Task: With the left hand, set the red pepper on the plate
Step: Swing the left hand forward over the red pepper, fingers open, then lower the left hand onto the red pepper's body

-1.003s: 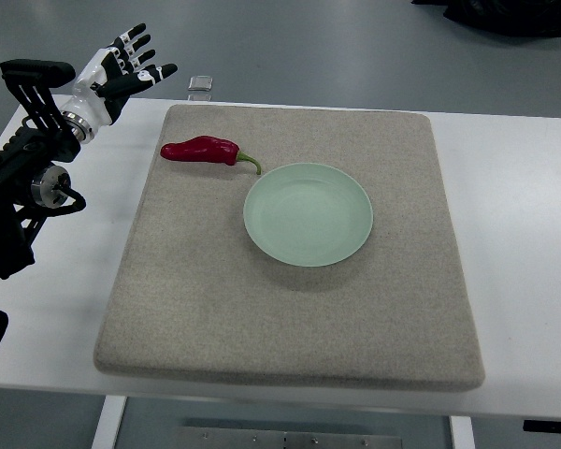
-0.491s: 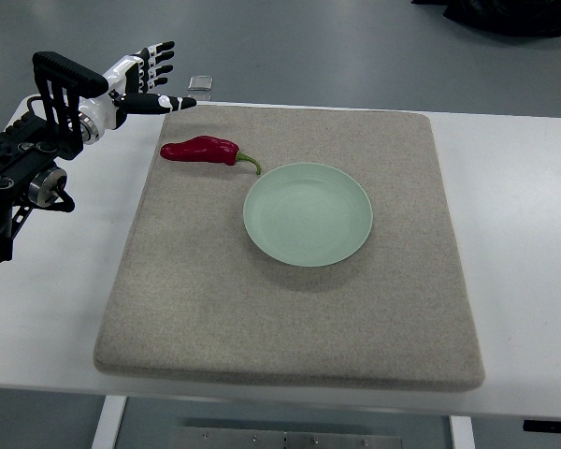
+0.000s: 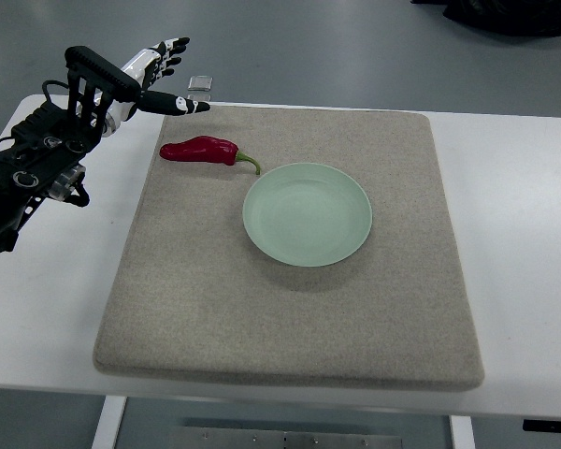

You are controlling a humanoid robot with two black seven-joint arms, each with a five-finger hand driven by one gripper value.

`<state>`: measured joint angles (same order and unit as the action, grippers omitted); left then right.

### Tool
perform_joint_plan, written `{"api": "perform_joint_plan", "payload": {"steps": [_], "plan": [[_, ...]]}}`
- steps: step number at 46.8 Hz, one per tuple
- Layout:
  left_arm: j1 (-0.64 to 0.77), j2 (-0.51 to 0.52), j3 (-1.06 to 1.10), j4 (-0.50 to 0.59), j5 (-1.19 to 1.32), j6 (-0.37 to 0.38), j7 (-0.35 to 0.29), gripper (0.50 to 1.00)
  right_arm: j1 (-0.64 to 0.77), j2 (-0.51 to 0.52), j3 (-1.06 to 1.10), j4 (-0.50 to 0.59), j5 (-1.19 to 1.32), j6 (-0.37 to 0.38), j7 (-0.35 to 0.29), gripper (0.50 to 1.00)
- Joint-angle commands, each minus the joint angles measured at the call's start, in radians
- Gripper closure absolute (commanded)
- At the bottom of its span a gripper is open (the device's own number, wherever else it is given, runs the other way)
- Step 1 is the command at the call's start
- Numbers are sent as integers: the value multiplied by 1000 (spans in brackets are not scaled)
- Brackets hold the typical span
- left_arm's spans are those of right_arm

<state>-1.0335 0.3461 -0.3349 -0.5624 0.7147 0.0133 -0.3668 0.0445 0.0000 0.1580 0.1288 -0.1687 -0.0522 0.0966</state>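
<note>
Plainly no legible writing, left hand (image 3: 165, 77) spread above red pepper (image 3: 202, 150), plate (image 3: 308, 214) empty

the left arm (image 3: 28, 178) runs off the left edge; a dark object (image 3: 505, 14) is cropped at top

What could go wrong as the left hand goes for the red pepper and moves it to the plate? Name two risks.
1. The left hand is open, beyond the red pepper; a poor descent could nudge the pepper across the mat rather than grasp it.
2. The pepper's stem lies close to the plate rim; a dragged pepper might catch or shift the plate.
</note>
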Motion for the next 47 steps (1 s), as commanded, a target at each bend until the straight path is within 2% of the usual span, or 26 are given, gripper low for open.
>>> {"api": "perform_joint_plan", "payload": {"steps": [1,11,23,35,47], "plan": [[-8,4,19,-5,32,-1,-3,504,0,0,0,0,0,0,0,568],[-5,10,31,-68,69,-9,-24,500,0,0,0,0,0,0,0,568],[-23,13,88,-71,235,-15,-15,506,0,0,0,0,0,0,0,568],[-79,34,261,-67,244,-18,-12,506,0,0,0,0,0,0,0,568],[-100,51,312,-59,246,-18,-12,514,0,0,0,0,0,0,0,568]]}}
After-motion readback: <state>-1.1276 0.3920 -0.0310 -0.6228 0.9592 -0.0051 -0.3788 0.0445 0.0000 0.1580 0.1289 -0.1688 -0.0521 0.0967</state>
